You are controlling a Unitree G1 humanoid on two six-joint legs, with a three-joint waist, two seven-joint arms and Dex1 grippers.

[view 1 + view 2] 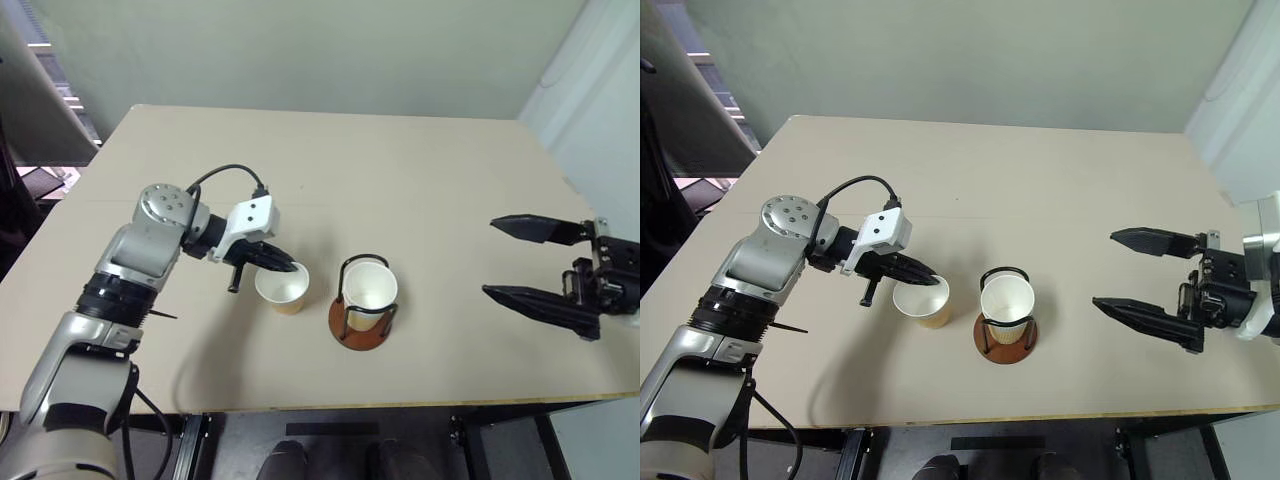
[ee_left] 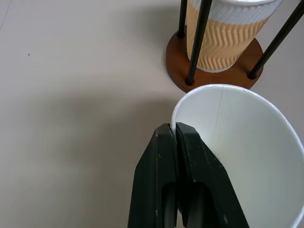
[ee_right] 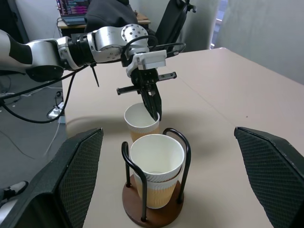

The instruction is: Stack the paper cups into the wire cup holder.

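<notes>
One paper cup [image 1: 283,288] stands upright on the table just left of the wire cup holder [image 1: 358,328]. My left gripper [image 1: 290,268] is shut on that cup's rim, one finger inside and one outside, as the left wrist view shows at the fingertips [image 2: 174,130]. Two nested paper cups [image 3: 156,166] sit inside the holder's black wire loops on the reddish-brown base [image 2: 176,64]. My right gripper [image 1: 490,257] hangs open to the right of the holder, well apart from it, pointing toward it with nothing between its fingers.
The beige table [image 1: 400,170] has bare room behind and to the right of the holder. Its front edge [image 1: 400,403] runs close to the holder. A chair and a desk with a laptop [image 3: 76,9] stand beyond the table's left side.
</notes>
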